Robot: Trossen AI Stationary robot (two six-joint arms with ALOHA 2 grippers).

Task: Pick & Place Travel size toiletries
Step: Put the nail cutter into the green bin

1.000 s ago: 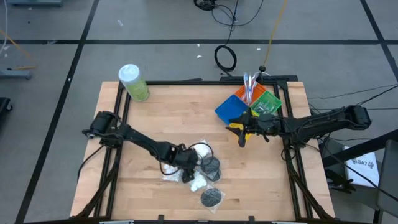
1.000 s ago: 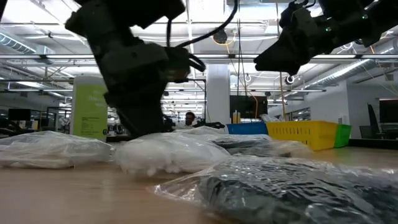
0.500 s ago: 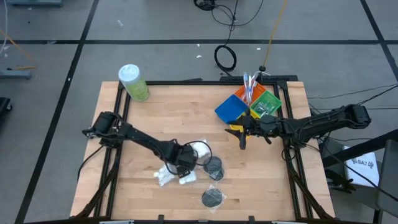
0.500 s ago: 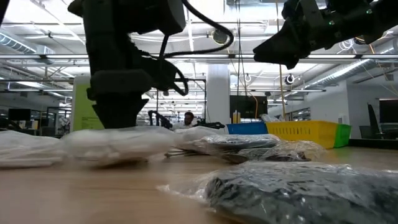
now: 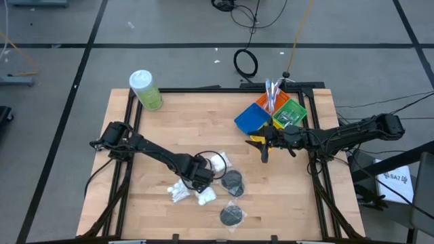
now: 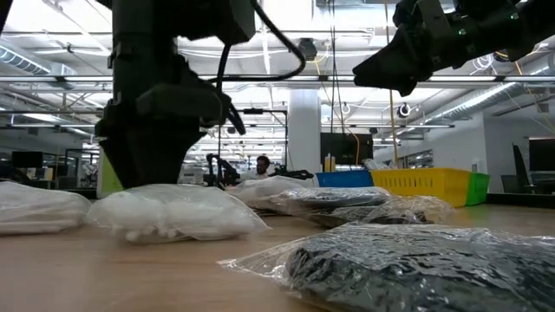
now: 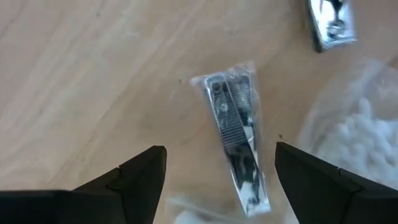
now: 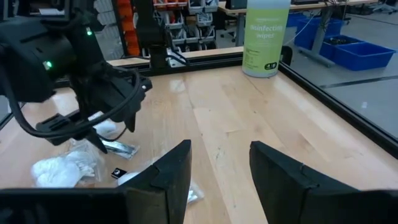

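My left gripper [image 5: 199,180] hangs open and points down over a silver nail clipper in a clear wrapper [image 7: 235,134], which lies flat on the wood between the fingers and touches neither. Clear bags of white cotton balls [image 5: 180,192] [image 5: 207,196] [image 5: 217,161] lie around it. Three bagged black discs [image 5: 232,181] [image 5: 232,215] lie to its right. Another silver item [image 7: 329,25] lies farther off. My right gripper [image 5: 264,150] waits open, raised above the table by the bins, with nothing between its fingers [image 8: 174,168].
Blue [image 5: 251,120], orange [image 5: 266,105] and green [image 5: 290,112] bins stand at the far right, with blue-white toothbrushes [image 5: 271,88] sticking up. A green bottle with a white cap [image 5: 146,90] stands at the far left corner. A black frame [image 5: 203,89] edges the table.
My left gripper has rolled and tipped to point straight down, rising a little and staying open. A bag of cotton balls near it has slid along the table toward the left edge.
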